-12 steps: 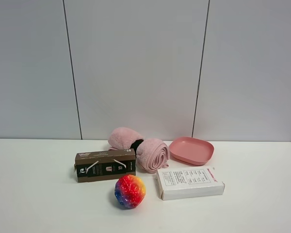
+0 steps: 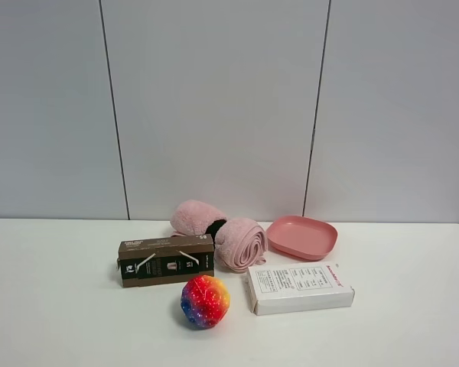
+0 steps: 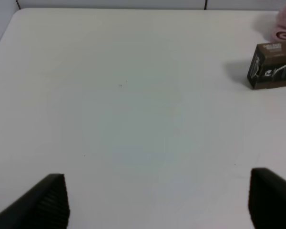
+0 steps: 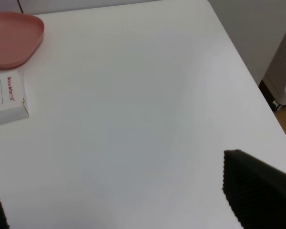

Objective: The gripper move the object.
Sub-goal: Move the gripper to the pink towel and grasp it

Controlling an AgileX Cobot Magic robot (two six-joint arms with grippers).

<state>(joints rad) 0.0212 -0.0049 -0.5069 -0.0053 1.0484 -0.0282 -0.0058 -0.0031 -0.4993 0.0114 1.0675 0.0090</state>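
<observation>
**Exterior high view.** The towel bundle (image 2: 220,229), the thing you are to move, lies at the far middle of the tabletop (image 2: 46,306). It is a soft pink roll pinched at its waist by a black band (image 2: 214,227). Take the bundle as the centre of the dial:
- The brown box (image 2: 166,261) sits at 8 o'clock, just beside the bundle. Whether the two touch cannot be told from here.
- The pink dish (image 2: 301,236) sits at 3 o'clock, its rim close to the roll's end.
- The white box (image 2: 299,287) sits at 4 o'clock.
- The rainbow ball (image 2: 205,301) sits at 6 o'clock, apart from the bundle.

Neither arm enters this view.

**Wrist views.** Your left hand (image 3: 157,191) has its fingers spread wide, with only bare tabletop between them. The brown box's end and a sliver of pink towel show beyond, well apart from the hand. Your right hand (image 4: 119,195) is likewise spread and holds nothing. The dish and a corner of the white box lie well off from it.

**Reading.** Both hands are held back from the cluster with fingers spread, most likely so that either can start the reach. The task is judged not yet begun. The bundle has neighbours on its flanks and near side, so coming down from above onto the banded waist seems the clearest way in. Expect the cloth to yield and sag once lifted, and a shallow pinch could slip.
</observation>
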